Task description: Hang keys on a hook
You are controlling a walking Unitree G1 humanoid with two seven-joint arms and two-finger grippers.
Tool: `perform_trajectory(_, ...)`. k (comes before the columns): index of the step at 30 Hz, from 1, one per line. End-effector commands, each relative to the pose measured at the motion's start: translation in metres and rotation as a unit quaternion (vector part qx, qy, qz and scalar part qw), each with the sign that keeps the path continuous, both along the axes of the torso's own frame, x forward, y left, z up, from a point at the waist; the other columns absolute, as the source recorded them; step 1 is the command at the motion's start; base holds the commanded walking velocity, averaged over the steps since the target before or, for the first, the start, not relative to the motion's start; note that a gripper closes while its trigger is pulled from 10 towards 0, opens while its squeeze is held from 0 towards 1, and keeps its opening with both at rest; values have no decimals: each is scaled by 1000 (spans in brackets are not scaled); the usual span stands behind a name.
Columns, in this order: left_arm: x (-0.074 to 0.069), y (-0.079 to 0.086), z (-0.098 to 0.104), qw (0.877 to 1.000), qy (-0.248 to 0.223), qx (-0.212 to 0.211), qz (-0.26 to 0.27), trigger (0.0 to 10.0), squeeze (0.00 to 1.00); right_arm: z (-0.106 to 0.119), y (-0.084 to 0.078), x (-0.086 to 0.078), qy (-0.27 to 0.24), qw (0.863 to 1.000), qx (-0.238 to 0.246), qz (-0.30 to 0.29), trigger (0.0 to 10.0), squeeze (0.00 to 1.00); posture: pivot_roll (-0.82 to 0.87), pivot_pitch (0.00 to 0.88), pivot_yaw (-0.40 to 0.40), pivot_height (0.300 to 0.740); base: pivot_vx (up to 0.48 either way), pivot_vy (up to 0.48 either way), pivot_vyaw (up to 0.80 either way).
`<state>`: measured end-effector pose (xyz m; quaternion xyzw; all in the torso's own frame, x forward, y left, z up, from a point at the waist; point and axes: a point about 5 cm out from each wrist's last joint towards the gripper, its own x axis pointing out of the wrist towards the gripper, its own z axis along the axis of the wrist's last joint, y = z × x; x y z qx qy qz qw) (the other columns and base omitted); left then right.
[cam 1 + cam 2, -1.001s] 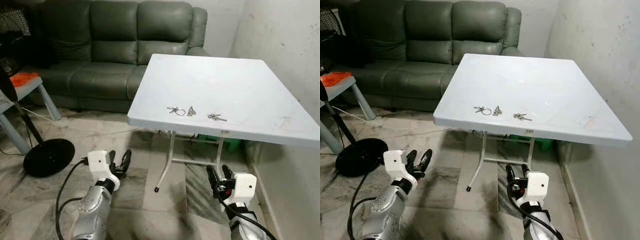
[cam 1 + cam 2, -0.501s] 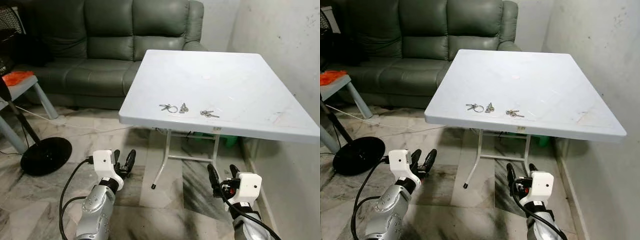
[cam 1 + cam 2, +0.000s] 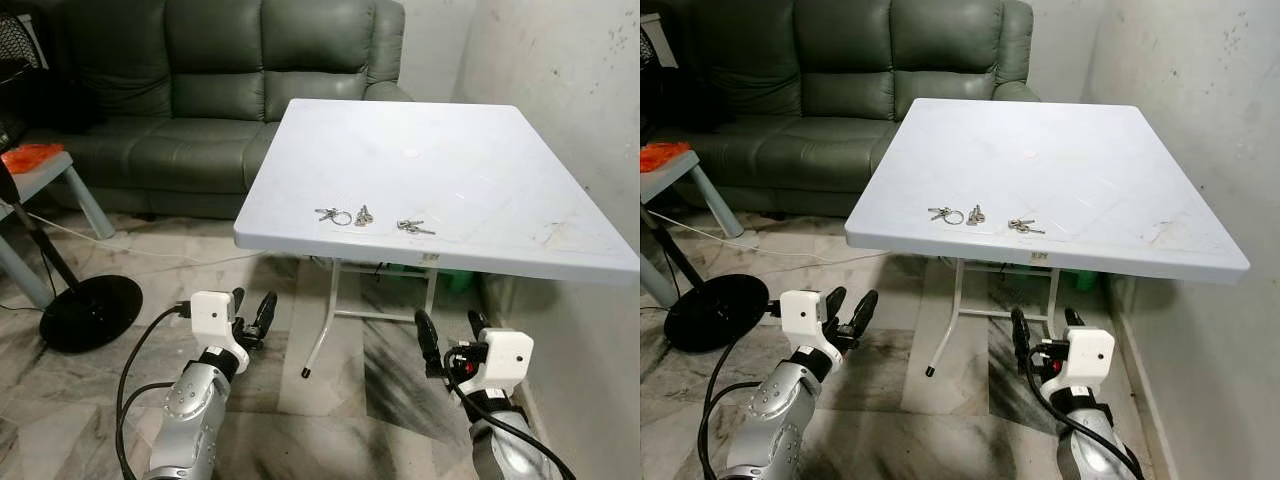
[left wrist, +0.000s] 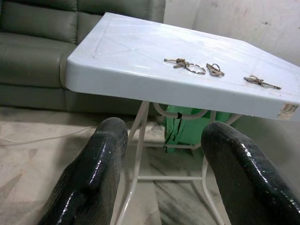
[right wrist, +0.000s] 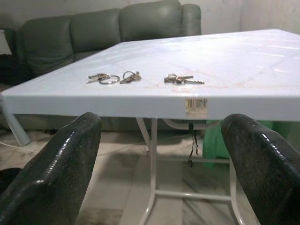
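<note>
Nearest, both grippers hover in front of the table edge, jaws wide and empty: left gripper [image 3: 249,316], right gripper [image 3: 449,338]. Ahead, on the table [image 3: 470,170] near its front edge, lie three key sets in a row running left to right: ringed keys [image 3: 334,215], middle keys [image 3: 364,215], right keys [image 3: 414,228], its long axis crosswise. The right gripper is judged nearer these. Beyond stands the sofa [image 3: 200,90]; no hook can be made out.

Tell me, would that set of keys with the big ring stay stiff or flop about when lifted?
The ringed keys would probably dangle loosely from their ring. Small and flat on the smooth white table, they may slide when nudged. Probably light.
</note>
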<state>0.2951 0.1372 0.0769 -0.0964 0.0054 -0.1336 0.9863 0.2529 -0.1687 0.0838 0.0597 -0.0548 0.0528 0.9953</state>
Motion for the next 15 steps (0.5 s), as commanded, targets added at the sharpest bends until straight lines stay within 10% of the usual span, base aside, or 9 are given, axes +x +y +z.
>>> perform_trajectory(1, 0, 4, 5, 1000, -8, 3, 1, 10000, 0, 6, 4, 2, -7, 1000, 0, 6, 10000, 0, 6, 32, 3, 740, 0, 0, 0)
perform_trajectory(15, 1, 2, 7, 1000, -8, -11, 4, 10000, 0, 6, 6, 1, -3, 1000, -3, 10, 10000, 0, 7, 27, 2, 740, 138, 0, 0)
